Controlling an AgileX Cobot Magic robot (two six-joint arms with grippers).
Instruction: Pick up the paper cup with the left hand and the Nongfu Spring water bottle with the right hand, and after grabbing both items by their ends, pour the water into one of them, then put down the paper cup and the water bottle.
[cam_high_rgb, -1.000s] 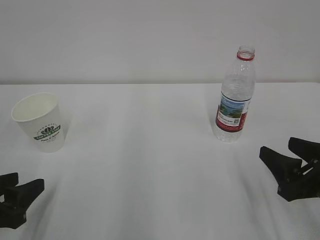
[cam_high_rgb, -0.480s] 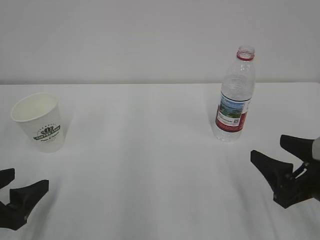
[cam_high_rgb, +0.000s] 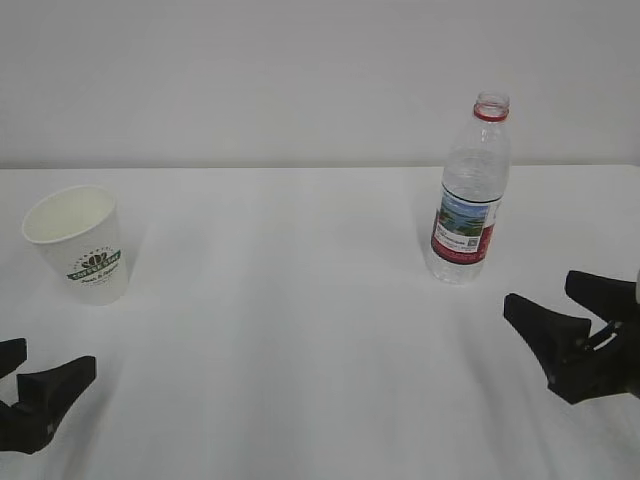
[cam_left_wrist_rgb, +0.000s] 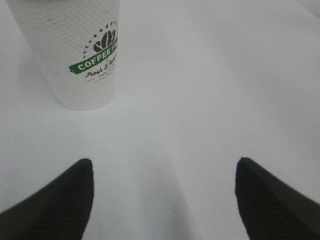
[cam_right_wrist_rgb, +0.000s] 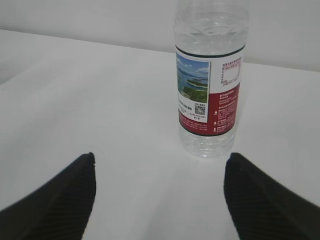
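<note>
On my screen the paper cup (cam_high_rgb: 79, 243) stands upright on the white table (cam_high_rgb: 300, 330), far to the left, its green logo facing me. Well apart from it, on the right half, the Nongfu Spring water bottle (cam_high_rgb: 470, 195) stands upright too, uncapped, with the red ring at its neck and the landscape label toward me. I think there is water in its lower part, though the liquid is too clear for me to be sure of the level.

My left hand (cam_high_rgb: 28, 385) sits low at the near left edge, short of the cup; its jaws are spread wide with nothing between them. From its wrist camera the cup (cam_left_wrist_rgb: 75, 55) shows ahead and to the left of the gap.

My right hand (cam_high_rgb: 560, 310) is at the near right edge, jaws also spread and empty. From its wrist camera the bottle (cam_right_wrist_rgb: 210, 80) stands ahead, toward the right fingertip, not touched.
</note>
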